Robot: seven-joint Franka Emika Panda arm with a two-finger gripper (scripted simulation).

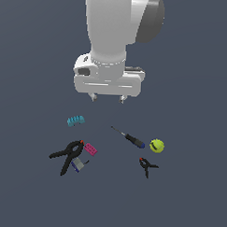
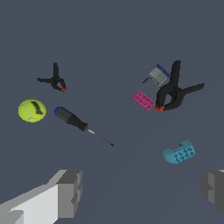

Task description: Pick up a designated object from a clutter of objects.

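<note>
In the exterior view no object carries writing that can be read. The gripper [image 1: 107, 98] hangs well above the dark tabletop with its two fingertips spread apart and nothing between them. The small black spring clamp [image 1: 147, 166] lies low and toward the exterior view's right, apart from the gripper, its red-orange tip pointing up-left and its handles splayed. Just above it sit the yellow-green ball [image 1: 156, 146] and the blue-handled screwdriver [image 1: 129, 137]. Toward the exterior view's left lie the large black clamp [image 1: 67, 155], the pink brick [image 1: 90, 149], a small grey-and-blue item [image 1: 78, 165] and the teal toothed piece [image 1: 76, 120]. No table edge or corner shows; bare surface surrounds the small clamp on all sides but the ball's. In the wrist view, too, nothing legible appears. The grey fingers [image 2: 70, 192] stand wide apart, empty. The small clamp [image 2: 54, 80] lies far from them, near the ball [image 2: 32, 110] and screwdriver [image 2: 76, 122]; the large clamp [image 2: 175, 92], brick [image 2: 143, 100] and teal piece [image 2: 179, 152] lie apart from it.
</note>
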